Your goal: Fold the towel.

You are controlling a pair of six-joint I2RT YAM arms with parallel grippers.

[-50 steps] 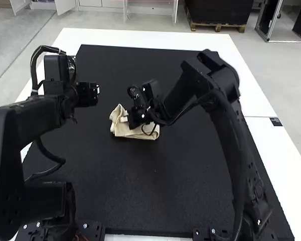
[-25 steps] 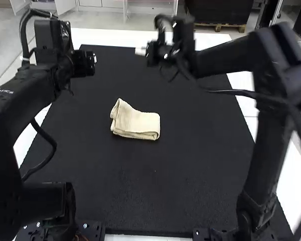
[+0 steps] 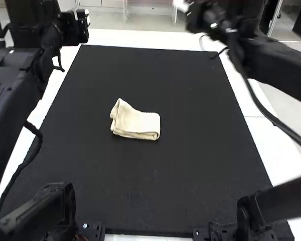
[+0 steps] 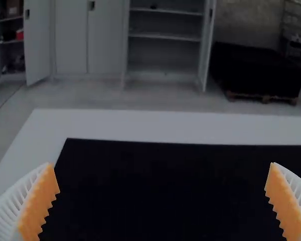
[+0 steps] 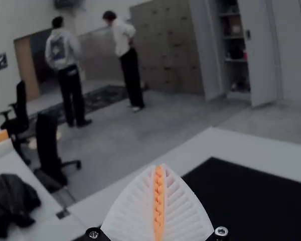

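Note:
The cream towel (image 3: 135,122) lies folded into a small, layered rectangle near the middle of the black mat in the high view, its left end rising to a peak. My left gripper (image 3: 83,19) is up over the mat's far left corner, away from the towel; in the left wrist view my left gripper (image 4: 162,178) has its ribbed fingers wide apart with nothing between them. High at the far right is my right gripper (image 3: 183,6), clear of the towel. In the right wrist view my right gripper (image 5: 159,173) has its orange pads pressed together, holding nothing.
A black mat (image 3: 155,186) covers most of the white table (image 3: 135,37), whose border shows along the far edge and both sides. The two arms stand at the near corners, their raised links over the left and right sides.
My right gripper has come off the towel, moving away to the far right and upward. The left arm has shifted outward and up. The towel, partly covered before, lies in the same spot.

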